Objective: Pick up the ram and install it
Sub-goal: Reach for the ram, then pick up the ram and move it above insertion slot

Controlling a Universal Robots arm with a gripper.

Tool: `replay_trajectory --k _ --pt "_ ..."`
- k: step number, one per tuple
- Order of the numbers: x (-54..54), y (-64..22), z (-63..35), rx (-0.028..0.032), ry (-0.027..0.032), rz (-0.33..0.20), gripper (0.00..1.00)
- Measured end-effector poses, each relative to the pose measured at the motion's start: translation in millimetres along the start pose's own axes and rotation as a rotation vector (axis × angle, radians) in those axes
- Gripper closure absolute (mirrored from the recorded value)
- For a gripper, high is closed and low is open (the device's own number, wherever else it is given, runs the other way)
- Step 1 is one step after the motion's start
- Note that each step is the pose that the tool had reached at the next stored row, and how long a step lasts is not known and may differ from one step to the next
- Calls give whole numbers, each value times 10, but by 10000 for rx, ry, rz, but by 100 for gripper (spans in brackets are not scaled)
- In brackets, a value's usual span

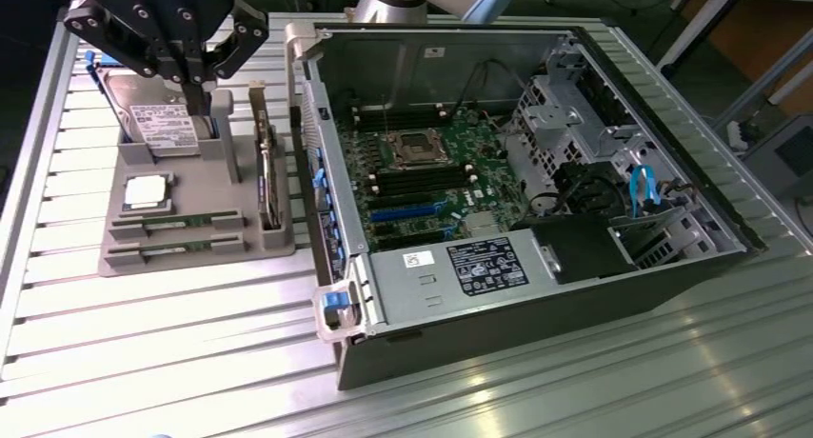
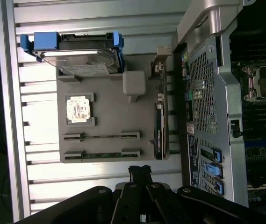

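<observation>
Presently: pick-up stage, ram not yet taken.
Ram (image 1: 175,249) sits in the holder's (image 1: 209,198) nearest slot on the tabletop (image 1: 152,333); fingers (image 1: 200,109) pressed together, empty, hover above the holder; a grasp likely needs them parted, aligned along the stick.

Slatted table (image 1: 190,362): tray (image 1: 190,202), computer case (image 1: 534,326)

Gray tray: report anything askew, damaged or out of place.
Nothing stands out. Both ram sticks lie straight in their slots, the processor sits square in its pocket, and the hard drive and expansion card rest in their holders.
</observation>
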State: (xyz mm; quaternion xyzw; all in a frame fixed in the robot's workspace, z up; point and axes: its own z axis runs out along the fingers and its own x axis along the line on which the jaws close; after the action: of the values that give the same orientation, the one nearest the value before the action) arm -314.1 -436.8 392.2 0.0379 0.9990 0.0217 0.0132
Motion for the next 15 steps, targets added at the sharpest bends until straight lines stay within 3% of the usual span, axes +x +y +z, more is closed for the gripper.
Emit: replay_trajectory --k 8,10,15 --pt "0 0 0 0 0 0 91" --pt "0 0 0 -13 25 -554 91" --pt "1 0 0 -18 39 -891 91"
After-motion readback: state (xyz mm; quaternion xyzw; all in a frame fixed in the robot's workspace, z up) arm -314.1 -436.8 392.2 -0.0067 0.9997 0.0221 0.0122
